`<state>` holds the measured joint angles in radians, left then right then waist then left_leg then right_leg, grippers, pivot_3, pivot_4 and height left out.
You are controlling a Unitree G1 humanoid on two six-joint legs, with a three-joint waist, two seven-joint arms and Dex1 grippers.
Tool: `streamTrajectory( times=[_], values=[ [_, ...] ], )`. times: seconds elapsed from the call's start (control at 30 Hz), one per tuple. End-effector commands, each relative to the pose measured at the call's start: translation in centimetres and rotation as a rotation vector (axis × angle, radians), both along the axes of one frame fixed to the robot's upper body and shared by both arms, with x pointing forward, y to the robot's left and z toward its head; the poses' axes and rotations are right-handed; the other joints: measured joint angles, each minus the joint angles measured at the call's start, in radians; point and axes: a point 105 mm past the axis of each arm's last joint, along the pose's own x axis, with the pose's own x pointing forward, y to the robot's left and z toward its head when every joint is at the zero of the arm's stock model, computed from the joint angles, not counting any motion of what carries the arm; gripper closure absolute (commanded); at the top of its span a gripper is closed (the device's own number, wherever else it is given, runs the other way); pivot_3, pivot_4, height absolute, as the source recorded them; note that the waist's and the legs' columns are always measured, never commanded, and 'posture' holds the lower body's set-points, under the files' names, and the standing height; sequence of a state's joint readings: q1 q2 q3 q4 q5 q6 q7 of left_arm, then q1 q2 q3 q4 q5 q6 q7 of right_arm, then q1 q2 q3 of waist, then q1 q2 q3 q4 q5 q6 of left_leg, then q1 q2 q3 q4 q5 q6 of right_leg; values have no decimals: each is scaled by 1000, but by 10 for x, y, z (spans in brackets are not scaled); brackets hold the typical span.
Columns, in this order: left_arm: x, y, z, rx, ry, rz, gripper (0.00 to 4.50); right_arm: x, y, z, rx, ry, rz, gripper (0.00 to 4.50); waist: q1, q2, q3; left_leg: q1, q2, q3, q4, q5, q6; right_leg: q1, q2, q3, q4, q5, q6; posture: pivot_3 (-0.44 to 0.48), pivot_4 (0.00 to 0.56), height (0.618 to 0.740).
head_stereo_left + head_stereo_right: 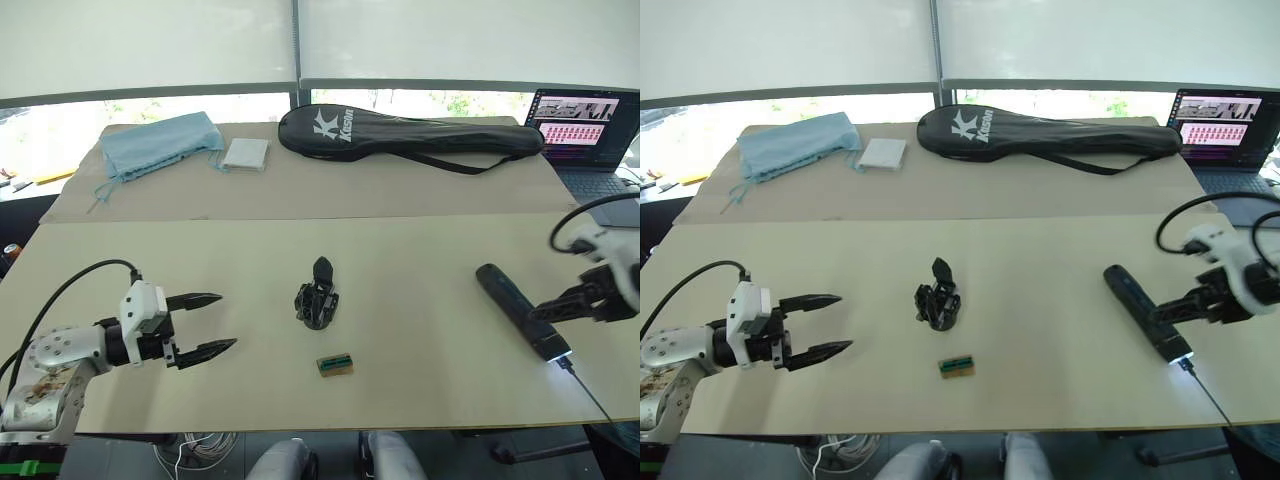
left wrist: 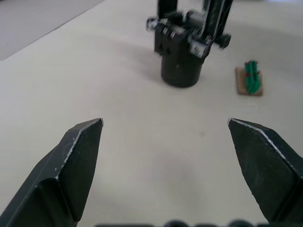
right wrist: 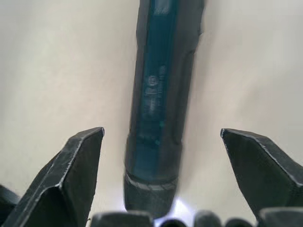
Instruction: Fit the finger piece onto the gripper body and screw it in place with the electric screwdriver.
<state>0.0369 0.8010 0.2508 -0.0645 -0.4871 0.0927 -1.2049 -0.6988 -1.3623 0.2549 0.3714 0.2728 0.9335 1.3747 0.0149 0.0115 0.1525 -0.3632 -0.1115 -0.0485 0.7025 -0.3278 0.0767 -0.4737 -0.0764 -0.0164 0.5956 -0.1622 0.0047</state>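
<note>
- The left gripper (image 1: 211, 323), two black fingers on a white mount, hovers at about 8 o'clock on the near table with its jaws wide apart and nothing between them; its tips aim toward the table's middle.
- The right gripper (image 3: 161, 142) sits at about 4 o'clock, jaws apart, straddling the electric screwdriver (image 1: 520, 311), a thick dark navy pen-shaped cylinder that lies flat on the pale table (image 1: 420, 400). Its thin metal bit points toward the near right edge, and a light glows at the bit end. I cannot tell whether either finger touches the barrel.
- A small green-and-brown block (image 1: 335, 365) lies near the front edge at about 6 o'clock.
- The gripper body (image 1: 317, 298), a small black assembly with a round base and two fingers sticking up, stands at the table's centre, just beyond the block.
- I cannot pick out a loose finger piece.
- At 12 o'clock on the far table lie a long black racket bag (image 1: 410, 133), a crumpled light-blue cloth (image 1: 160, 145) and a small white square pad (image 1: 245, 154).
- Judged step: taking up the screwdriver. The next move calls for closing squarely on the barrel and lifting it level.
</note>
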Motion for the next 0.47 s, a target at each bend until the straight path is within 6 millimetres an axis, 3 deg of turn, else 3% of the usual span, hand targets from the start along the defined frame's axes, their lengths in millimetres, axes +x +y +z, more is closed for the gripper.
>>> streamTrajectory(
  times=[0.03,0.13,0.27,0.33,0.47],
  values=[
    [-1,18,9,72,-71,54,0,1,32,51,123,-276,265,35,-2,-1,0,0,0,0,0,0,0,0,0,0,0,0,0,0,150,740],
    [-5,32,5,115,-71,104,0,-14,65,58,158,-532,606,35,-6,-5,-1,4,2,0,0,0,0,4,2,0,0,0,0,0,150,740],
    [-9,35,-6,139,-61,134,0,-30,99,29,206,-727,801,35,-2,-7,-1,15,2,0,-3,-2,-2,15,2,0,-1,0,0,0,150,740],
    [-9,35,-8,142,-63,142,0,-38,112,15,218,-745,869,35,3,-7,-1,16,1,0,-2,-2,-2,15,2,1,-1,0,0,0,150,740],
    [-10,37,-4,148,-81,155,0,-39,135,10,270,-811,909,35,3,-6,0,16,1,0,-1,-2,-2,15,1,1,0,0,1,0,150,740]
  ],
)
